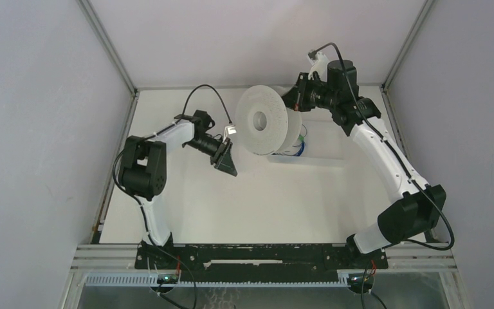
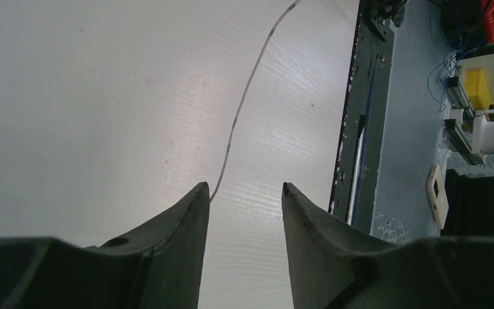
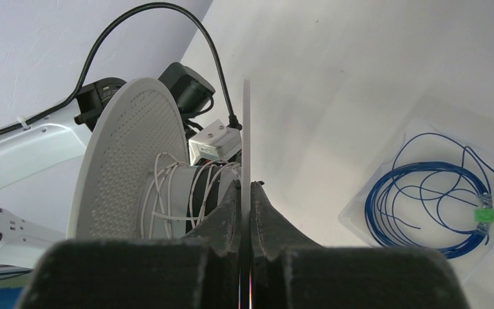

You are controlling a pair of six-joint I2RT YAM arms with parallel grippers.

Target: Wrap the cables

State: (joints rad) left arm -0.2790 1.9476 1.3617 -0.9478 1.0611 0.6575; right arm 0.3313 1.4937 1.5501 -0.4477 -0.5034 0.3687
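A white spool [image 1: 264, 121] hangs on edge above the table's far middle. My right gripper [image 3: 246, 187] is shut on the thin rim of its near flange [image 3: 246, 122], coming in from the right [image 1: 298, 96]. Pale cable turns [image 3: 161, 193] lie loosely round the spool's core, behind which stands the perforated far flange [image 3: 128, 161]. My left gripper [image 1: 226, 158] hovers just left of the spool, pointing mostly sideways. In the left wrist view the left gripper [image 2: 244, 187] is open with nothing between its fingers. The thin pale cable [image 2: 244, 103] runs across the table and vanishes behind the left fingertip [image 2: 199, 193].
A clear tray [image 3: 366, 212] with a coil of blue wire [image 3: 424, 199] lies on the table to the right of the spool, also in the top view [image 1: 301, 147]. A black mounting rail [image 1: 264, 254] runs along the near edge. White walls enclose the table.
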